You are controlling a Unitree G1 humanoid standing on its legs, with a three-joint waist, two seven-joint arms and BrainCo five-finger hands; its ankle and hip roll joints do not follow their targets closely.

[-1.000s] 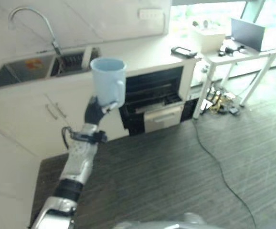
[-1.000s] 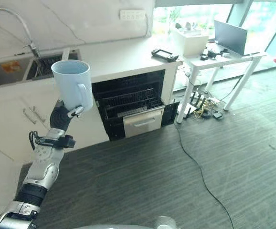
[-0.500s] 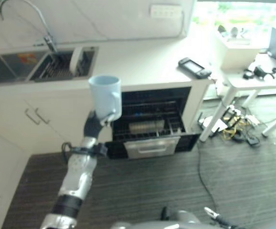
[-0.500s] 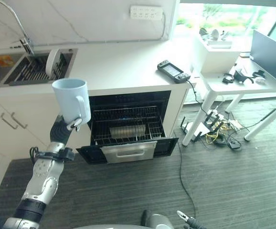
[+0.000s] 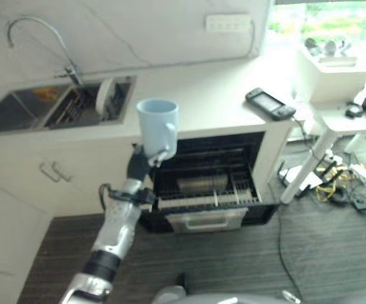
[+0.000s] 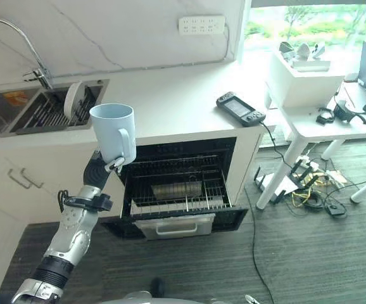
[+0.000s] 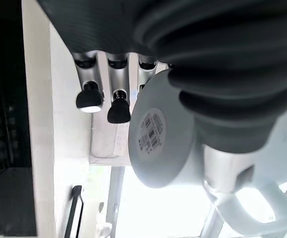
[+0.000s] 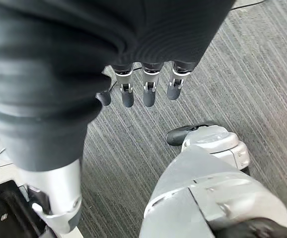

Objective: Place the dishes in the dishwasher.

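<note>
A light blue mug (image 5: 157,126) is held upright and raised, with my left hand (image 5: 138,166) shut on its lower part next to the handle. In the left wrist view the mug's round base (image 7: 158,135) and handle (image 7: 243,213) are visible, with the fingers (image 7: 90,96) beside it. The mug hangs in front of the counter edge, over the left end of the open dishwasher (image 6: 178,190). The dishwasher's drawer is open and its wire rack (image 6: 205,198) is pulled out, with a metal dish (image 6: 176,189) in it. My right hand (image 8: 148,93) hangs open over the floor.
A sink (image 5: 75,104) with a white plate (image 5: 104,94) standing in its rack lies left on the white counter (image 6: 170,95), under a faucet (image 5: 40,28). A black handheld device (image 6: 240,108) lies at the counter's right end. A white table (image 6: 325,123) and floor cables (image 6: 303,190) are to the right.
The whole view has shifted, bringing the dishwasher lower in view. The mug stays in my left hand, now closer to the dishwasher's left edge.
</note>
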